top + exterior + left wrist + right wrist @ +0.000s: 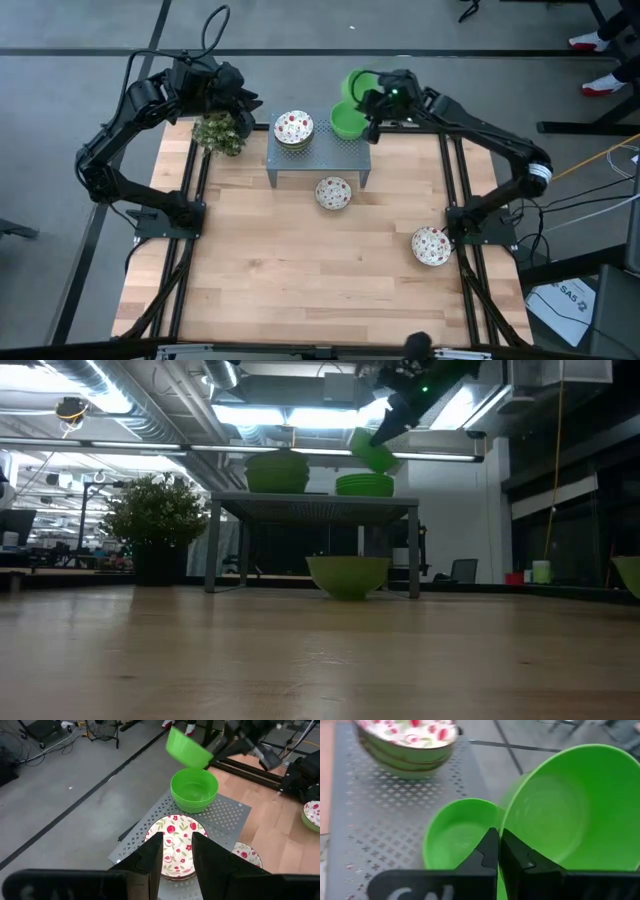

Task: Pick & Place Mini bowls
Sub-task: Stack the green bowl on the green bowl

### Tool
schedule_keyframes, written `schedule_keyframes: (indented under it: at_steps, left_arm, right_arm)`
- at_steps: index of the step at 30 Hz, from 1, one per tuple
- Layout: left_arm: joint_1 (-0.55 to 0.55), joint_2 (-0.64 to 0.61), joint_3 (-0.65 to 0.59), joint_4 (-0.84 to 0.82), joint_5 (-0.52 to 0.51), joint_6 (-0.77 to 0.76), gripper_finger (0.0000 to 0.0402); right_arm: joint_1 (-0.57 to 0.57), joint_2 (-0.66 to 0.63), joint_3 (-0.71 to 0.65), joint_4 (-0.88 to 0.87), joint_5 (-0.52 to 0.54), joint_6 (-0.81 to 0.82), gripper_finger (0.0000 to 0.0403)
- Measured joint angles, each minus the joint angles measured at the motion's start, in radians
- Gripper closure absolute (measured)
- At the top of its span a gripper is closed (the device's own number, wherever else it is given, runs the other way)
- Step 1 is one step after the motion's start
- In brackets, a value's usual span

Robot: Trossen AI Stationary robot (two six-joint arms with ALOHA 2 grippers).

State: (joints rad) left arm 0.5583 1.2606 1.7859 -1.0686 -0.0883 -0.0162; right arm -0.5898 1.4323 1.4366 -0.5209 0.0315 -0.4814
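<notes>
A grey perforated stand (pixel 320 160) carries a stack of white red-speckled mini bowls (pixel 293 128) and a stack of green mini bowls (pixel 347 122). My right gripper (pixel 498 837) is shut on another green bowl (pixel 358 85), held up over the stand's far right corner, beside the green stack (pixel 455 832). My left gripper (pixel 176 847) hovers open high above the potted plant and touches nothing. Two more speckled bowls stand on their bases on the table: one (pixel 333 192) in front of the stand, one (pixel 431 245) near the right edge. My right gripper pinches the green bowl's rim (pixel 501 822), one finger inside the bowl and one outside it. The bowl (pixel 373 452) is lifted clear and tilted, above the green stack (pixel 365 484) on the stand.
A small potted plant (pixel 220 132) stands at the stand's left, under my left arm. The wooden table (pixel 300 280) runs bare toward the near edge. Black rails run along both sides of the table. A person's red-and-white shoes (pixel 600 45) show beyond the far right corner.
</notes>
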Motion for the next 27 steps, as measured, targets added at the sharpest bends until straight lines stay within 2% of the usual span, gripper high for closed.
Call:
schedule_keyframes:
  at_steps: [10,27]
  left_arm:
    - [0.000,0.000,0.000,0.000,0.000,-0.026,0.0304]
    - [0.000,0.000,0.000,0.004,0.000,-0.026,0.0304]
  right_arm:
    - [0.057,0.056,0.009,-0.041,-0.044,-0.003,0.0395]
    - [0.059,0.057,0.009,-0.142,-0.043,0.101,0.0387]
